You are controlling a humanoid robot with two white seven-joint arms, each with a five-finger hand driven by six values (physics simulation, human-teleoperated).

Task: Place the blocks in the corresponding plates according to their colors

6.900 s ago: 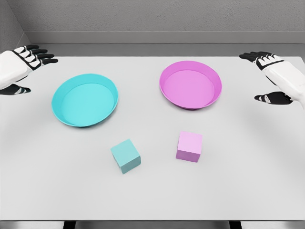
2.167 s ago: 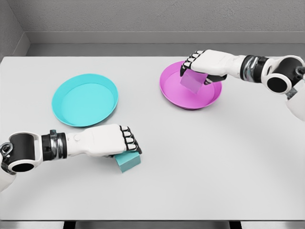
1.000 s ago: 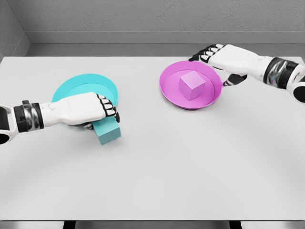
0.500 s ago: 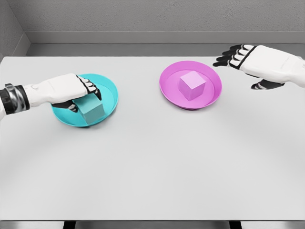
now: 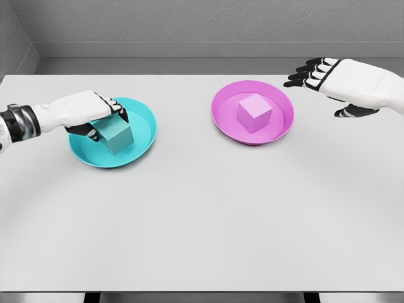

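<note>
Left hand (image 5: 88,112) pinches teal block (image 5: 115,136) over teal plate (image 5: 144,137), table's 9 o'clock. Right hand (image 5: 341,81) spread, empty, at 2 o'clock; pink block (image 5: 254,113) in pink plate (image 5: 222,123). Risk: fingers dragging block on release, tipping it over the rim

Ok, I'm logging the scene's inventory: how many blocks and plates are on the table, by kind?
Blocks: 2, teal block and pink block.
Plates: 2, teal plate and pink plate.
Total: 4.
</note>
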